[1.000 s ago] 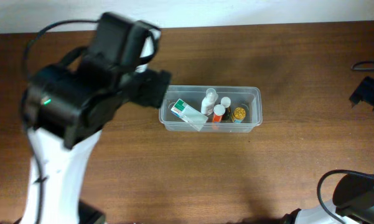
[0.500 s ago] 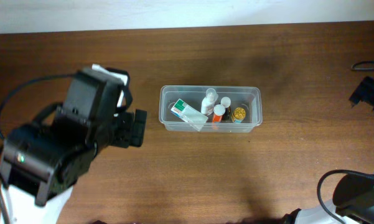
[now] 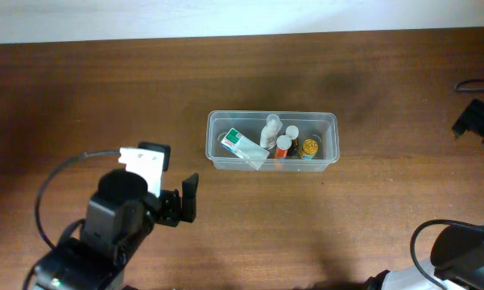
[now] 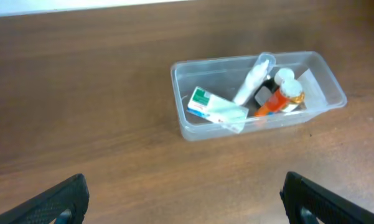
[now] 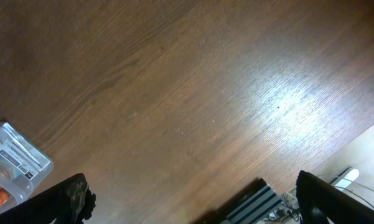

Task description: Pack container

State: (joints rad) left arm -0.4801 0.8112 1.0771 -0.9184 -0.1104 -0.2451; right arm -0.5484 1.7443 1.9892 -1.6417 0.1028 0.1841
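The clear container [image 3: 250,113] sits mid-table, holding a white-and-green box [image 3: 242,146] and an orange bottle [image 3: 283,147]. The left gripper [image 4: 185,202] hovers nearby, spread and empty. The right gripper [image 5: 199,202] is also spread and empty.

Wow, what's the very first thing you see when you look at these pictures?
The clear container in the middle of the brown table stands out first, with a white-and-green box, a white bottle and an orange bottle inside it. Next comes the big black left arm at the bottom left of the overhead view, its left hand open and empty.
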